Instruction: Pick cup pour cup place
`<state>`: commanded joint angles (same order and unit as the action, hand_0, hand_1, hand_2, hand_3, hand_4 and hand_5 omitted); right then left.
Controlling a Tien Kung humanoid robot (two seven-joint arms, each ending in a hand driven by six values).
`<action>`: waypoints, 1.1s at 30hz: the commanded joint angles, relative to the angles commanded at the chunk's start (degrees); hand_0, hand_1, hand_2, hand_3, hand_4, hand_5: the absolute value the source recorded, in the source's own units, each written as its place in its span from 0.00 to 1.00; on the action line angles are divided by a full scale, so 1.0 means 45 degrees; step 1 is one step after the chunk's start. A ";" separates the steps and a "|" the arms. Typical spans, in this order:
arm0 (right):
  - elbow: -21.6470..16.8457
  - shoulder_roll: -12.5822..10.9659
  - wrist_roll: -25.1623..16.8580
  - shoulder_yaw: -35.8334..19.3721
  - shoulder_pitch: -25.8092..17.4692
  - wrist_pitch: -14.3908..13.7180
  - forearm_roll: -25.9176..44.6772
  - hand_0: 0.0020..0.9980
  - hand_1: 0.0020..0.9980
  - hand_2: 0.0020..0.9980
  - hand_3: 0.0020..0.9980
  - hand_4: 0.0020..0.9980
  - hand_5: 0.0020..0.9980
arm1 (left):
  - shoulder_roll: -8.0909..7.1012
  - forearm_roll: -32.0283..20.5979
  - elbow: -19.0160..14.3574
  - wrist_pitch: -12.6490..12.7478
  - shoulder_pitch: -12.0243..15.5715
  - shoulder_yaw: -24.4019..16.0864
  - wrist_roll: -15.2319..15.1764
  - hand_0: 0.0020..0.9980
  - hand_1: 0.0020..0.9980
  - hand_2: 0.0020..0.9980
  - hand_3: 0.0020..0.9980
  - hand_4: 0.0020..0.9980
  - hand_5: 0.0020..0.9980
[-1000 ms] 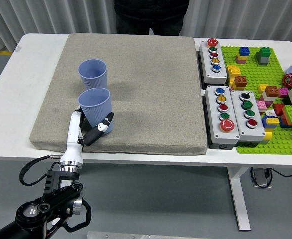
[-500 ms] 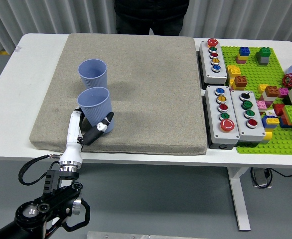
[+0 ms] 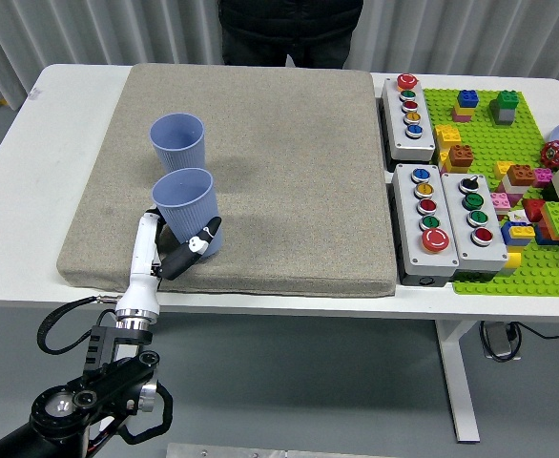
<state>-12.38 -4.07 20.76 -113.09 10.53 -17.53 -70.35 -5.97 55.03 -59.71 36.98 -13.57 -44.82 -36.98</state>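
Two light blue cups stand upright on the grey mat point(image 3: 289, 172). The far cup point(image 3: 178, 142) is alone at the mat's left. The near cup point(image 3: 187, 209) stands just in front of it, close to the mat's front-left corner. My left hand point(image 3: 176, 246) comes up from the lower left and is wrapped around the near cup's base, thumb point(image 3: 196, 244) on its right side and the other fingers hidden behind it. The cup rests on the mat. My right hand is out of view.
Three grey button boxes point(image 3: 424, 219) sit right of the mat. A green baseplate point(image 3: 508, 153) with several toy bricks fills the far right. A person in dark clothes point(image 3: 289, 29) stands at the table's far side, hands unseen.
The hand and the near cup have shifted very slightly to the right; otherwise nothing has moved.
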 joint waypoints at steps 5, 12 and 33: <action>0.0000 0.0002 0.0002 -0.0007 0.0004 0.0000 -0.0002 0.67 0.62 0.57 0.58 0.00 0.21 | -0.0012 0.0211 -0.0055 0.0000 -0.0010 -0.0075 0.0000 0.75 0.75 0.79 0.64 0.87 0.50; 0.0000 0.0003 -0.0002 -0.0011 0.0001 -0.0004 0.0004 0.68 0.62 0.57 0.58 0.00 0.21 | -0.0021 0.0411 -0.0033 0.0000 -0.0005 -0.0139 0.0000 0.76 0.75 0.79 0.64 0.87 0.50; -0.0002 0.0009 0.0014 0.0003 -0.0007 -0.0014 -0.0009 0.68 0.62 0.57 0.58 0.00 0.21 | 0.0004 0.1098 0.0553 0.0000 -0.0104 -0.0094 0.0000 0.78 0.78 0.81 0.65 0.87 0.50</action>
<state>-12.39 -4.03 20.82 -113.07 10.50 -17.59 -70.39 -5.95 59.97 -57.22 36.98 -14.04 -45.24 -36.98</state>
